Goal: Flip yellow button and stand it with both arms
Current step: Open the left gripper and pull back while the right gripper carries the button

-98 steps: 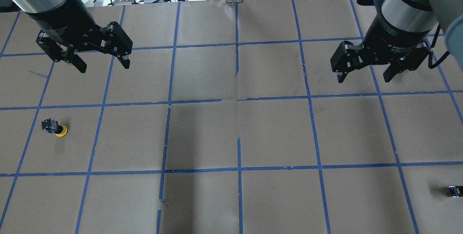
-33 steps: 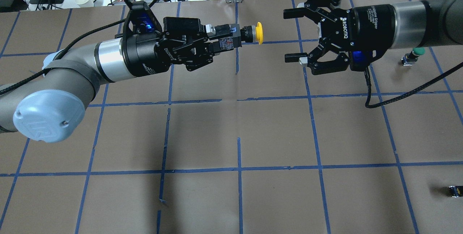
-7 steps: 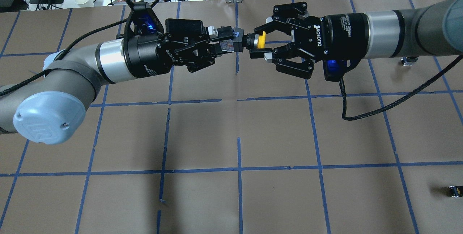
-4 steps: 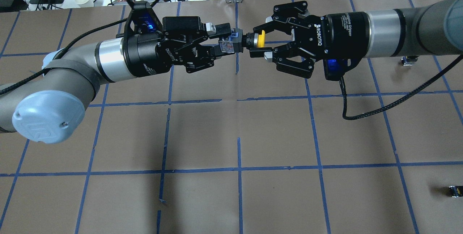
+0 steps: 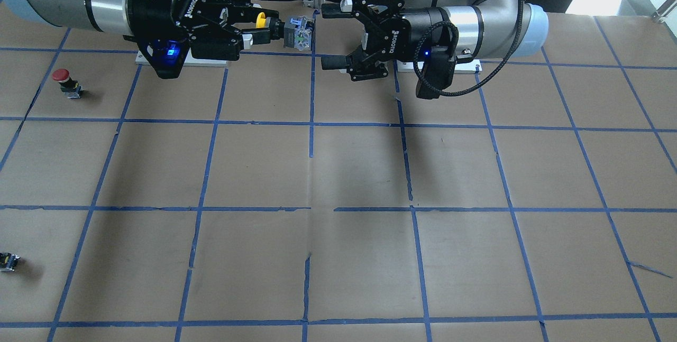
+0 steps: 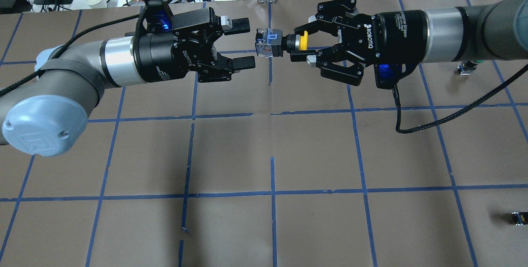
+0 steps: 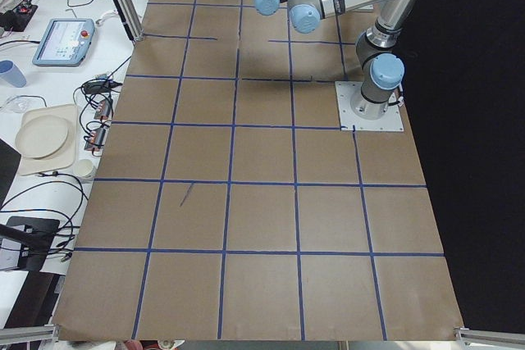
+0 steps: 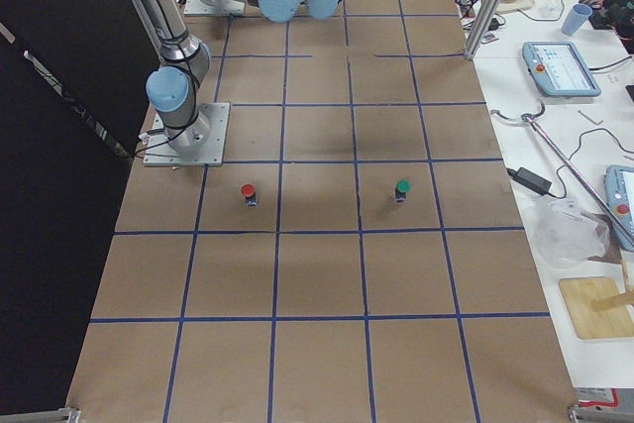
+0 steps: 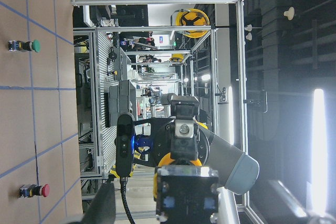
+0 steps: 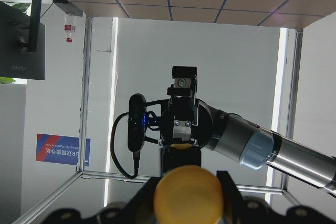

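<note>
Front-facing view: the yellow button [image 5: 285, 30] hung in the air above the back of the table [image 5: 338, 173], lying level, its yellow cap pointed at the right gripper [image 5: 263, 28] and its blocky base pointed at the left gripper [image 5: 333, 36]. The right jaws were closed on the cap end. The left jaws stood spread wide with nothing in them, their tips just short of the base and not touching it. A red button [image 5: 63, 81] stood upright well off to the side, and a green button's dark base showed at the picture's left edge.

Overhead view: the same line-up showed – left gripper [image 6: 244, 44], a small gap, then the yellow button [image 6: 277, 46] with its cap pinched in the right gripper [image 6: 298, 46]. The base lay just outside the left fingertips, not between them. A green button [image 6: 474, 60] peeked from behind the right arm.

Left side view: both arms met at the top edge; the button and the jaws were too small to make out.

Right side view: the red button [image 8: 248, 192] and green button [image 8: 402, 188] stood on the paper, well apart; the grippers were cut off at the top.

Left wrist view: the button's base [image 9: 187, 195] faced the lens, with the right gripper [image 9: 185, 153] behind it.

Right wrist view: the yellow cap [image 10: 186, 190] sat close in between the right fingers – beyond it, the left gripper [image 10: 182, 103] gaped open
</note>
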Robot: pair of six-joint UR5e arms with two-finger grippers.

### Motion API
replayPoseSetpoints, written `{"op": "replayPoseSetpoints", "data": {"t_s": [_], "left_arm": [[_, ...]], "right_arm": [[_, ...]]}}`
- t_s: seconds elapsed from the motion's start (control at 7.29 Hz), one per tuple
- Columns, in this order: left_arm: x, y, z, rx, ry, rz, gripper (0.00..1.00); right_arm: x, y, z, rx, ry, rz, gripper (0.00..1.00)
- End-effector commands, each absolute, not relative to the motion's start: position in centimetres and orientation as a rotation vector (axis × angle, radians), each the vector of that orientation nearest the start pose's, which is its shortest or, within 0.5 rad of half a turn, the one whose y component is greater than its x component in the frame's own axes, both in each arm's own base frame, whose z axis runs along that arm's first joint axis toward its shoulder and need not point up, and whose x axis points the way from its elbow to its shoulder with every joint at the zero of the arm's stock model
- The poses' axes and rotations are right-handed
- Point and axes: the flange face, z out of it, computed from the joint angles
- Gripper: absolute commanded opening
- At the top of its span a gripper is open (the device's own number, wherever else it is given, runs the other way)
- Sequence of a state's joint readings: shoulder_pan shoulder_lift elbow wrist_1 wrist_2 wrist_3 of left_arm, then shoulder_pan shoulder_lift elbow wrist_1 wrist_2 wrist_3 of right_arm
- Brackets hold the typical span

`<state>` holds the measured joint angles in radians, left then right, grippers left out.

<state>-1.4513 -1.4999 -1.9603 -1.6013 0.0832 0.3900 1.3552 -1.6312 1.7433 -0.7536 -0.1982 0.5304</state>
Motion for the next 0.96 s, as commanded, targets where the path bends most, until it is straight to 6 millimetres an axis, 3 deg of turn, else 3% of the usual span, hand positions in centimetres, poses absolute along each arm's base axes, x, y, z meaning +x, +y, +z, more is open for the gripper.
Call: {"op": "replayPoseSetpoints", "data": {"t_s": [0.0, 0.14, 0.41, 0.55, 0.69, 0.82], "left_arm": [[-13.4, -47.7, 42.4, 0.008, -1.955, 0.110, 0.99], [-12.1, -47.9, 41.9, -0.023, -2.110, 0.086, 1.00], [-9.0, -49.7, 41.9, -0.109, -2.458, 0.048, 1.00], [-8.1, -50.6, 43.8, -0.147, -2.654, 0.038, 1.00], [-8.7, -52.0, 45.6, -0.211, -2.747, 0.047, 1.00], [-10.8, -52.5, 46.1, -0.350, -2.925, 0.007, 1.00]], "right_arm": [[8.0, -45.4, 46.4, 1.281, 1.483, 0.949, 0.04], [6.2, -45.5, 47.2, 1.253, 1.695, 0.872, 0.04], [4.0, -45.8, 45.9, 1.148, 2.002, 0.777, 0.04], [0.1, -46.4, 45.0, 1.044, 2.184, 0.698, 0.04], [-3.7, -47.4, 43.5, 0.892, 2.325, 0.678, 0.04], [-7.4, -48.6, 42.3, 0.742, 2.492, 0.653, 0.04]]}}
